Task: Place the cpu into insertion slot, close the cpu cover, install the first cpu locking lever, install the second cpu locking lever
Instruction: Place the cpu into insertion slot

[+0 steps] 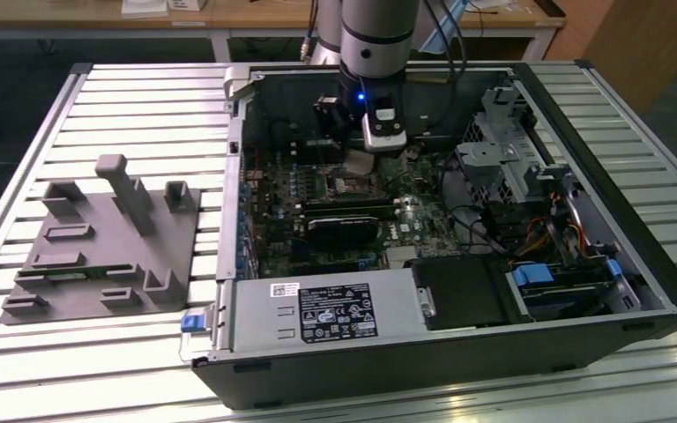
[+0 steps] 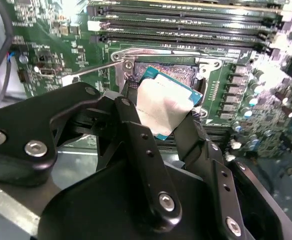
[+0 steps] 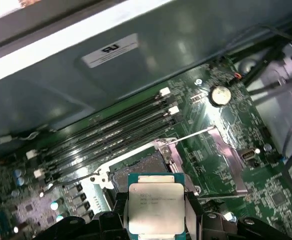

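Observation:
My gripper [image 2: 161, 117] is shut on the cpu [image 2: 167, 106], a flat square chip with a pale metal top, pinched at two opposite edges by the black fingers [image 2: 128, 117]. In the first wrist view the cpu [image 3: 156, 207] hangs tilted just above and beside the insertion slot [image 3: 138, 166], a dark square recess with a metal rim. The insertion slot [image 2: 178, 75] lies uncovered behind the chip. A silvery cpu cover [image 3: 231, 160] seems to be swung open beside it. A thin locking lever [image 3: 186, 137] sticks out. In the exterior view the gripper [image 1: 358, 166] reaches into the case over the slot [image 1: 351, 183].
Long memory slots [image 3: 111, 132] run beside the socket. A black card [image 1: 345, 220] lies on the near side of it, with the power supply [image 1: 315, 308] at the near case wall. Drive cage and cables [image 1: 509, 159] crowd the exterior view's right. A grey fixture [image 1: 103, 238] sits outside the case.

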Tool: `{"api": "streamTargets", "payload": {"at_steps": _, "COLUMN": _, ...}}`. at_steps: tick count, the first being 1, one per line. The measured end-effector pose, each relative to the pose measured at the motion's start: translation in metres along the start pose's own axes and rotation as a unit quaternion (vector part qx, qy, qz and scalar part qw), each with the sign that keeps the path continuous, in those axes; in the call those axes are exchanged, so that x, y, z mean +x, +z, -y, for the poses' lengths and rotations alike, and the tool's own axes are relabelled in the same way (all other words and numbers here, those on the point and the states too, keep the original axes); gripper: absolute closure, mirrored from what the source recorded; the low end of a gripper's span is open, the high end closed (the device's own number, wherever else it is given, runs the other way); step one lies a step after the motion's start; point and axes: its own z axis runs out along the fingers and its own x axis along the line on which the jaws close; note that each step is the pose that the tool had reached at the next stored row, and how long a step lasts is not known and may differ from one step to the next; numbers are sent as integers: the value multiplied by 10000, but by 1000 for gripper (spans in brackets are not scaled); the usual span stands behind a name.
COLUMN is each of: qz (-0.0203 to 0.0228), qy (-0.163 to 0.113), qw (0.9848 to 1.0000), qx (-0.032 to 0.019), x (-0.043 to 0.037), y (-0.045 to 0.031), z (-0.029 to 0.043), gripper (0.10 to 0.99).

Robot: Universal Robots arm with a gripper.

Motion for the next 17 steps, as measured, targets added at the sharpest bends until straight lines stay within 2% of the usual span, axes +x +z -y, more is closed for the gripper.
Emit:
{"api": "streamTargets", "payload": {"at_steps": 4, "qz": 27, "qy": 325, "qw": 9995, "qx": -6, "x": 0, "y": 5, "z": 1, "gripper": 549}}
{"api": "streamTargets", "payload": {"at_steps": 8, "qz": 54, "qy": 646, "qw": 9979, "qx": -12, "x": 0, "y": 10, "z": 1, "gripper": 549}}
{"api": "streamTargets", "payload": {"at_steps": 13, "qz": 86, "qy": 1025, "qw": 9947, "qx": -18, "x": 0, "y": 15, "z": 1, "gripper": 549}}
{"api": "streamTargets", "payload": {"at_steps": 17, "qz": 111, "qy": 1316, "qw": 9912, "qx": -24, "x": 0, "y": 19, "z": 2, "gripper": 549}}
